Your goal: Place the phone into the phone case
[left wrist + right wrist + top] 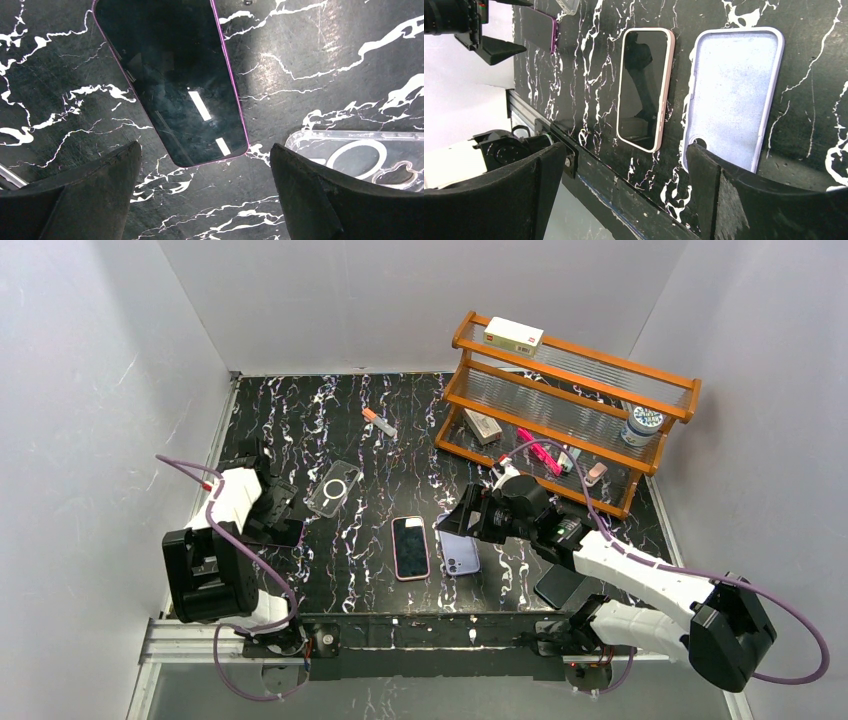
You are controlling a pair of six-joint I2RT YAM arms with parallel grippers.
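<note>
My right hand (624,152), the nearer one, hangs wide open and empty just above the lavender phone case (734,95), with the pink-rimmed phone (644,87) lying parallel just left of it, near the near edge of the tabletop (814,75).

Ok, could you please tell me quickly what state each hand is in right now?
Left hand: open, holding nothing.
Right hand: open, holding nothing.
</note>
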